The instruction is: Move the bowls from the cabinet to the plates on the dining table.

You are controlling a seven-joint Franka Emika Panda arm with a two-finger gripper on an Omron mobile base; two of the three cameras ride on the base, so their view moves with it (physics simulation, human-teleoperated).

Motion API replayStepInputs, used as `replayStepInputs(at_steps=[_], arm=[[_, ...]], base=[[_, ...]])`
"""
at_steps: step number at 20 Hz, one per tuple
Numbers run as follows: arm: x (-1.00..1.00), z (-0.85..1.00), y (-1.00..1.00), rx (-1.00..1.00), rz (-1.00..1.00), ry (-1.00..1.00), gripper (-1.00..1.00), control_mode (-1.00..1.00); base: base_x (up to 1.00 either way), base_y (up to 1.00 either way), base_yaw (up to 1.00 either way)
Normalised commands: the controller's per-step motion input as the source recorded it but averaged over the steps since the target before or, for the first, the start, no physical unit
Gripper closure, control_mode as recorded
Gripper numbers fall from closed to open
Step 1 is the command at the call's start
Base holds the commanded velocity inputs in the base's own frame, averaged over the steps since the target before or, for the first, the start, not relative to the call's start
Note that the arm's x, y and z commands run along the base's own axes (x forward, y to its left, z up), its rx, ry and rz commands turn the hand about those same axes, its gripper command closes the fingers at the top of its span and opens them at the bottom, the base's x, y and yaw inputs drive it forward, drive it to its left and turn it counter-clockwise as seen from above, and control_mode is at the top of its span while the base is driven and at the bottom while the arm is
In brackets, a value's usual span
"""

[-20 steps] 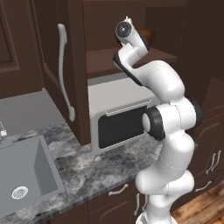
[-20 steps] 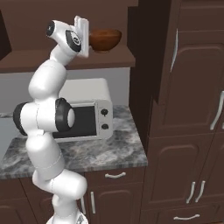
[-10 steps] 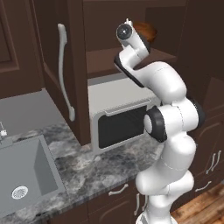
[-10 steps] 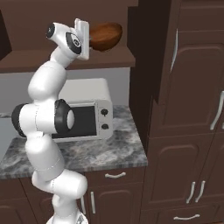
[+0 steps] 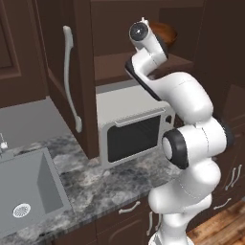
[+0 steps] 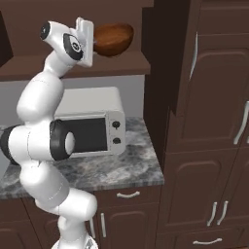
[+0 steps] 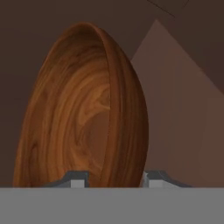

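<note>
A glossy reddish-brown wooden bowl point(image 6: 113, 39) hangs tilted just above the shelf point(image 6: 121, 68) of the open cabinet point(image 5: 81, 72). My gripper point(image 6: 93, 41) is shut on its rim. In the hand view the bowl point(image 7: 83, 113) stands on edge, its rim pinched between my two fingertips point(image 7: 76, 179). From the left base view, the bowl point(image 5: 166, 32) peeks out behind the hand point(image 5: 143, 33). The plates and the dining table are out of view.
A white microwave point(image 5: 134, 129) stands on the marble counter point(image 5: 95, 186) right under the shelf. The open cabinet door with its long silver handle point(image 5: 69, 81) juts out left of the arm. A sink point(image 5: 24, 196) lies at far left. Tall dark cabinets point(image 6: 209, 121) stand to the right.
The jaws have closed on the bowl's rim. The bowl has come up a little off the shelf and tipped.
</note>
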Motion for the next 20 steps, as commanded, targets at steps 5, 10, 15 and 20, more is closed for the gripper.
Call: replayStepInputs(at_steps=[5,10,15,20], arm=[[-0.92,0.18,-0.02,0.01,0.00,-0.15,1.00,-1.00],[-0.81,0.21,-0.13,0.03,0.03,-0.09,1.00,-1.00],[-0.84,0.25,-0.06,0.06,0.03,0.05,1.00,-1.00],[-0.75,0.56,0.00,0.06,0.01,0.19,1.00,-1.00]], base=[[0.00,0.00,0.00],[0.00,0.00,0.00],[0.00,0.00,0.00],[0.00,0.00,0.00]])
